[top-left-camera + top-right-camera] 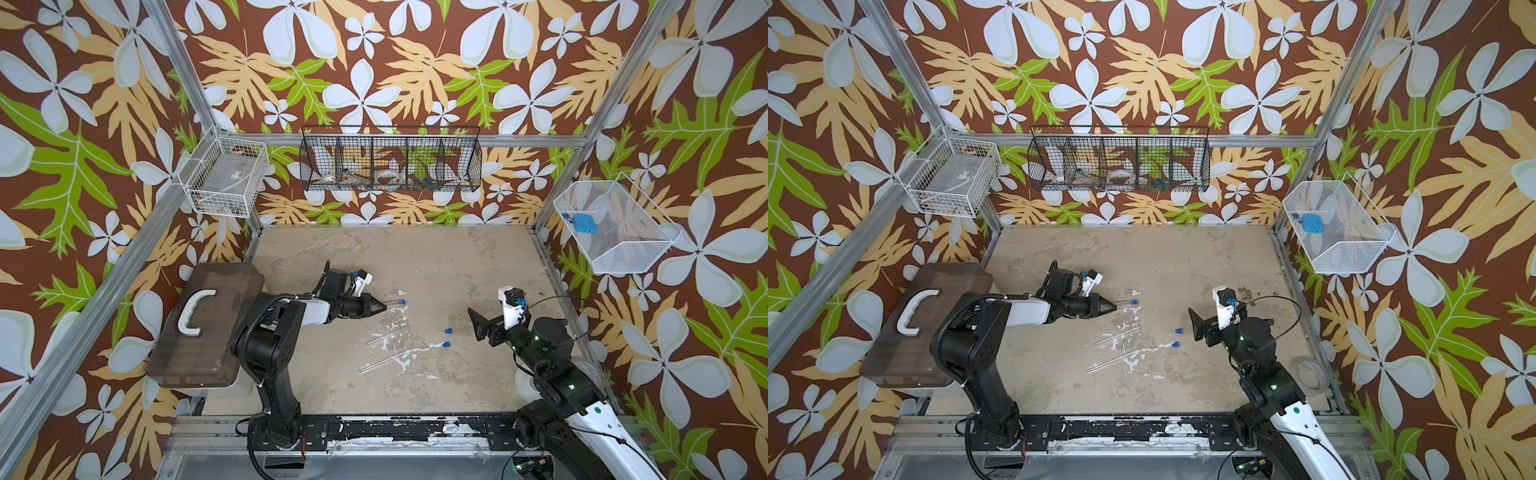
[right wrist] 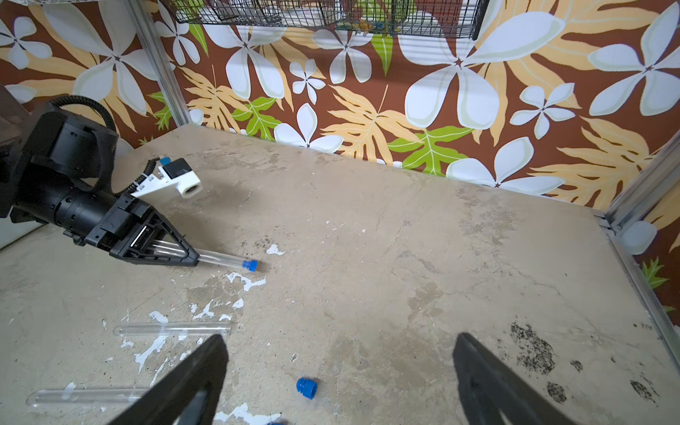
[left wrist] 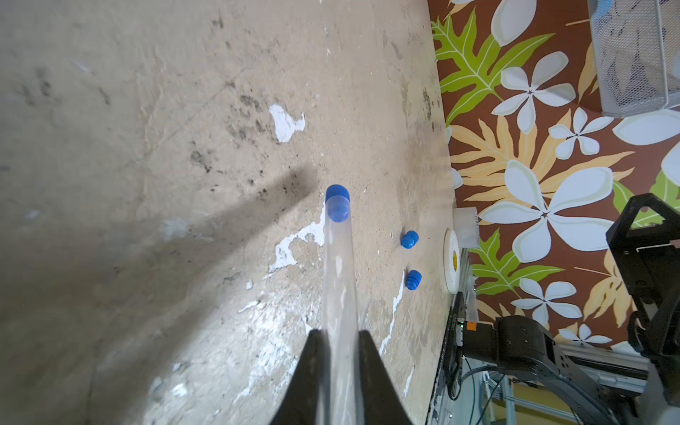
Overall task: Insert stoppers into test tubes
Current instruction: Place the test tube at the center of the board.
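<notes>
At the lower centre of a top view, nearest the robot's base, one empty test tube (image 1: 380, 362) lies flat on the table (image 1: 457, 270) with its mouth unplugged. A second empty test tube (image 1: 388, 336) lies just above it in the frame, roughly parallel and not touching it. To their right, well apart from both tubes, sit one loose stopper (image 1: 446, 344) and, just above it, another loose stopper (image 1: 448, 331). Further right in the frame the right gripper (image 2: 339, 339) hangs with its fingers spread wide and nothing between them. Left of centre, the left gripper (image 3: 340, 334) is clenched on the third test tube (image 3: 338, 279), which sticks out past the fingertips, low over the table; whether it touches the surface cannot be told. A fitted stopper (image 3: 336, 206) sits in that tube's mouth with its head showing beyond the rim. By my reading, one tube of three is plugged, and two tubes and two stoppers are left to pair. How firmly the fitted one is seated is not clear. As for writing, nothing can be read. The brown box (image 1: 208, 320) at the left edge shows no marking. On the left wall, the white wire basket (image 1: 224, 178) at upper left holds a clear case with a pale patch too small to read. The mesh basket (image 1: 615, 228) at right holds a plain light-blue square object (image 1: 584, 223).
</notes>
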Available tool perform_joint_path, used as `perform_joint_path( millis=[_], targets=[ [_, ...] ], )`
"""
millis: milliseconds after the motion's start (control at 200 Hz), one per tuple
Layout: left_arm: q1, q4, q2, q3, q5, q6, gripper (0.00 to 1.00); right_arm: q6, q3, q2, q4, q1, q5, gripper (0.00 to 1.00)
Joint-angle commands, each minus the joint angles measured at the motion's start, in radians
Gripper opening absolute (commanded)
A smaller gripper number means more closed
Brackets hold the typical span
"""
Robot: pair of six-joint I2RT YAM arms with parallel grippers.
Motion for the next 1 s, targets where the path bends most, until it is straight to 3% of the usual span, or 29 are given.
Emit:
perform_joint_path(
  millis=[0,170,521,761,991],
  targets=[
    [0.002,-0.003,0.031,0.008,0.051,-0.05,0.12,-0.008,0.0,0.001,0.03,0.003,0.002,0.96],
    [0.002,-0.04,0.076,0.041,0.051,-0.051,0.35,-0.009,0.001,-0.002,0.028,0.005,0.003,0.96],
    [0.002,-0.1,0.078,0.056,0.009,-0.026,0.56,-0.011,-0.001,-0.006,0.028,0.006,0.0,0.96],
    [0.007,-0.231,0.039,0.072,-0.163,0.039,0.93,-0.011,0.0,-0.007,0.026,0.008,-0.001,0.96],
    [0.014,-0.313,-0.001,0.086,-0.33,0.099,0.95,-0.008,0.0,-0.004,0.024,0.01,-0.007,0.96]
  ],
)
